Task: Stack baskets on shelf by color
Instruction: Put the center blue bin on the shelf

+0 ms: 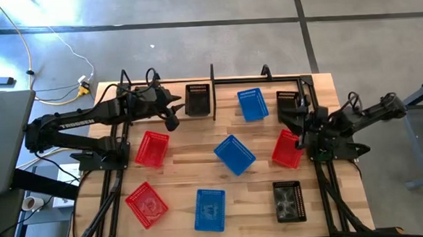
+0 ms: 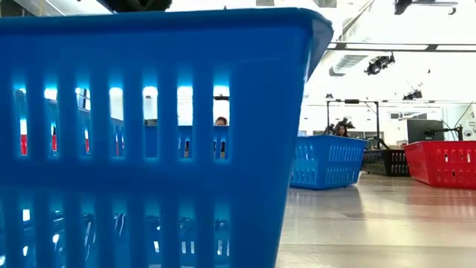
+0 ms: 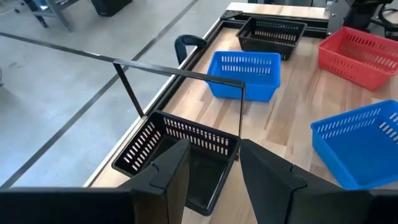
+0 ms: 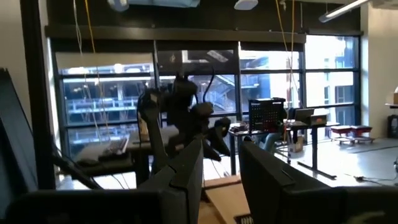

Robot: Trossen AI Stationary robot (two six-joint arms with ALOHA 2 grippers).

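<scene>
The shelf's black tube frame (image 1: 238, 79) runs along the table's far edge, with an upright divider (image 1: 212, 89). A black basket (image 1: 198, 99) sits just left of that divider. My left gripper (image 1: 173, 115) hovers by its left end, open and holding nothing; in the left wrist view its fingers (image 3: 168, 174) frame the black basket (image 3: 180, 152). A blue basket (image 1: 252, 104) and a second black basket (image 1: 289, 100) lie right of the divider. My right gripper (image 1: 299, 125) stands open and empty between that black basket and a red basket (image 1: 287, 148).
Loose on the table are a blue basket (image 1: 234, 154), three red baskets (image 1: 152, 148) (image 1: 146, 204), another blue one (image 1: 210, 209) and a black one (image 1: 289, 201). The near blue basket (image 2: 149, 134) fills most of the low view. People sit far behind the table.
</scene>
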